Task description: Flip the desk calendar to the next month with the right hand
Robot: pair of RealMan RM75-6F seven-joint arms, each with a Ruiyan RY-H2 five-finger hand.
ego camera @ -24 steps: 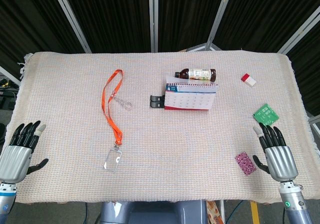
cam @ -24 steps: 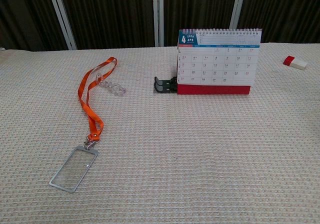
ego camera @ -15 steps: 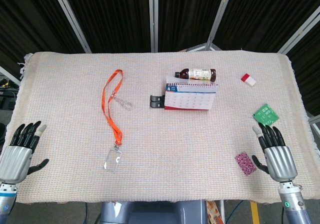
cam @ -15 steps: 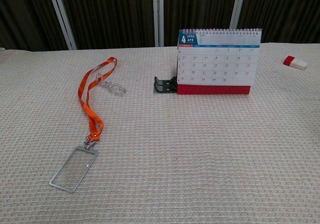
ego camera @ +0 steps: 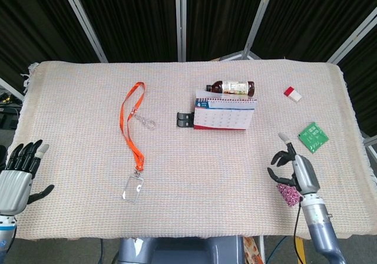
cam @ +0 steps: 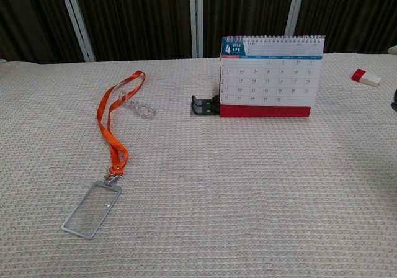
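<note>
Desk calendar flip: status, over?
Right hand open, empty, short of the calendar. Left hand open at table edge. Calendar upright, April showing, untouched. Path looks open; black clip beside its left end.

Bright, even overhead light; soft, faint shadows.

Desk (ego camera: 88,217) covering: coarse woven cloth, beige, matt, waffle texture. Desk calendar (cam: 271,76): matt white paper pages, wire spiral binding on top, red card base. Lanyard (cam: 110,126): orange fabric strap, metal clip, clear glossy plastic badge holder (cam: 91,208). Bottle (ego camera: 231,87): dark brown, glossy, paper label. Right hand (ego camera: 293,171): grey metallic shell, black matt fingers (ego camera: 278,158). Left hand (ego camera: 15,181): same finish.
</note>
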